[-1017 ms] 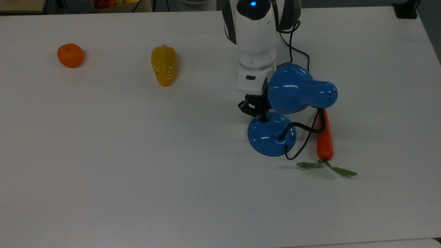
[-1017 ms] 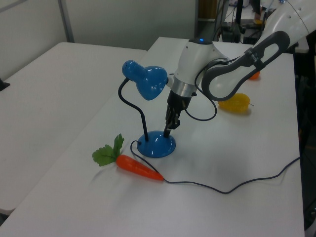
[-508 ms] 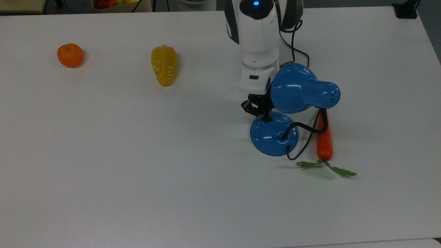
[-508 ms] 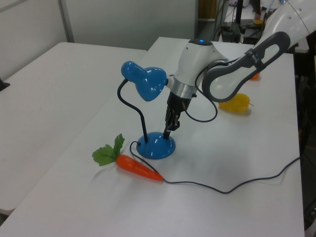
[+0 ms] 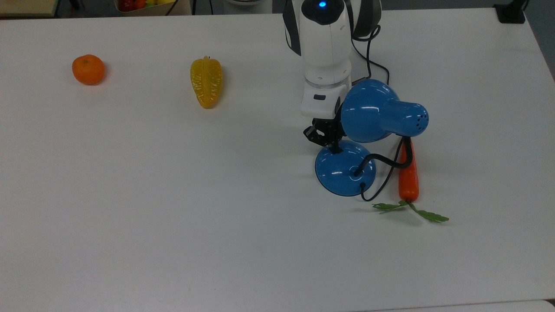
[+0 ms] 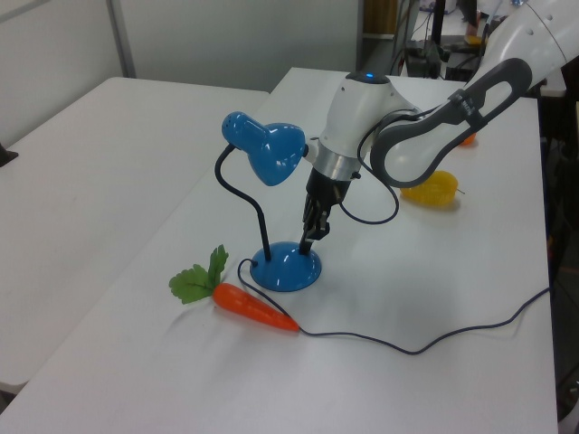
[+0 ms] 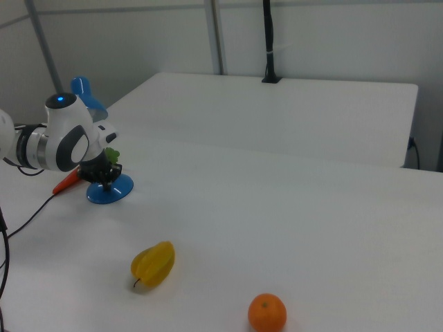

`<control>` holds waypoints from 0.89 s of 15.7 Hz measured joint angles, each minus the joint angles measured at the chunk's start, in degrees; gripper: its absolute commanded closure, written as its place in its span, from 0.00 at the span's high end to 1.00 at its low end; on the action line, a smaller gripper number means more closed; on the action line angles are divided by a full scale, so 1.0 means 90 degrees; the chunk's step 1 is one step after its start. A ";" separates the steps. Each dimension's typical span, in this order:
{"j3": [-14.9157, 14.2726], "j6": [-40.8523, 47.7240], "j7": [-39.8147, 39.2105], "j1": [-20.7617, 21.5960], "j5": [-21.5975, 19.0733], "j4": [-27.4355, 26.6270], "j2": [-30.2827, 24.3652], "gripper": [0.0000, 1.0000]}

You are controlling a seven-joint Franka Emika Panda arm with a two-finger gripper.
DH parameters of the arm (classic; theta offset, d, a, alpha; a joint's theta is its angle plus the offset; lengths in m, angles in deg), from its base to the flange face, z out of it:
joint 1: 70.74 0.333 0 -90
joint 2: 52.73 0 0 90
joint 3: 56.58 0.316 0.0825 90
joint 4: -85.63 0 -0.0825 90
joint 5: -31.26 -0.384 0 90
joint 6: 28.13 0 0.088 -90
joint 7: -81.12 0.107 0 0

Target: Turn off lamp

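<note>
The lamp (image 5: 364,138) is standing on the white table (image 5: 173,208), toward the top view's right and just in front of the robot's arm (image 5: 325,52). Compared with a second ago it is sitting slightly further toward the top view's right, base and shade together, and over the last half second it is holding steady. I am reading that as the fingertip pressing on the base and nudging the whole lamp along, so the push on the switch is probably at its end or just finished; whether the bulb is actually off I cannot tell, since the mouth of the shade is facing away.

The shade (image 6: 267,151) is lying roughly level, its long axis running across the top view, wide mouth toward the arm and the narrow vented cap toward the top view's right. The black neck (image 6: 242,194) is looping up from the round base (image 5: 343,170), and the cord (image 6: 434,336) is trailing off across the table.

The gripper (image 5: 333,146) is pointing down at the edge of the base nearest the arm, its dark fingers drawn together into a single point and touching the dome.

A carrot (image 5: 408,173) is lying just beside the base, an orange (image 5: 88,69) and a yellow fruit (image 5: 206,82) well apart.
</note>
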 measured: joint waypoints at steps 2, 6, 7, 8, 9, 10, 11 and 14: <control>0.0000 -0.0002 0.0000 -0.0002 0.0000 -0.0005 -0.0001 0.00; 0.0000 -0.0010 0.0000 -0.0010 0.0099 -0.0080 -0.0028 0.00; 0.0000 -0.0010 0.0000 -0.0010 0.0128 -0.0093 -0.0034 0.00; 0.0000 -0.0010 0.0000 -0.0012 0.0149 -0.0104 -0.0039 0.00; 0.0000 -0.0010 0.0000 -0.0016 0.0171 -0.0118 -0.0043 0.00; -0.0001 -0.0010 0.0000 -0.0026 0.0183 -0.0133 -0.0042 0.00; 0.0000 -0.0010 0.0000 -0.0032 0.0184 -0.0142 -0.0044 0.00; 0.0000 0.0001 0.0000 -0.0042 0.0184 -0.0202 -0.0076 0.00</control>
